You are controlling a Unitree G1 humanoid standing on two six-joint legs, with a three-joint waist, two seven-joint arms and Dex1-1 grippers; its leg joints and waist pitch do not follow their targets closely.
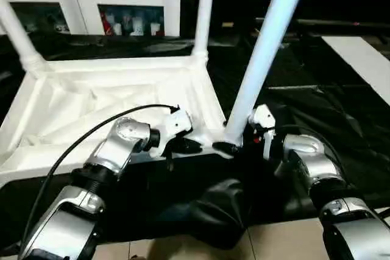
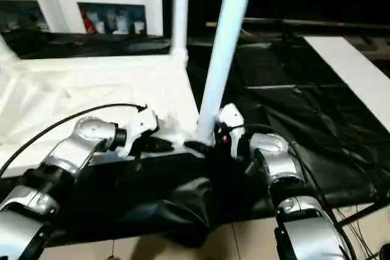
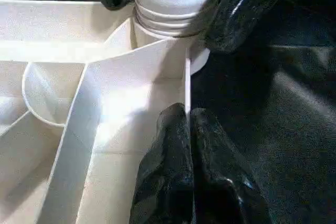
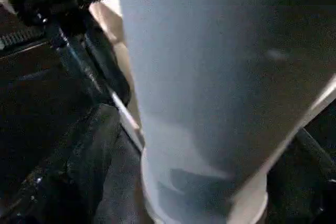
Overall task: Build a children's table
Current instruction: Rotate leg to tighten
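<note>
we pinch the table top's rim in our closed left gripper to steady it, while our right gripper, fingers spread around the leg at frame centre, seats it in the corner socket.

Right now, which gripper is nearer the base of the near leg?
Right. The right gripper has its fingers around the leg at the base; the left gripper sits beside it at the tabletop's rim.

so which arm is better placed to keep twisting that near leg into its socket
The right. Its end effector straddles the near leg's base with fingers apart, while the left end effector is shut on the top's rim beside it.
</note>
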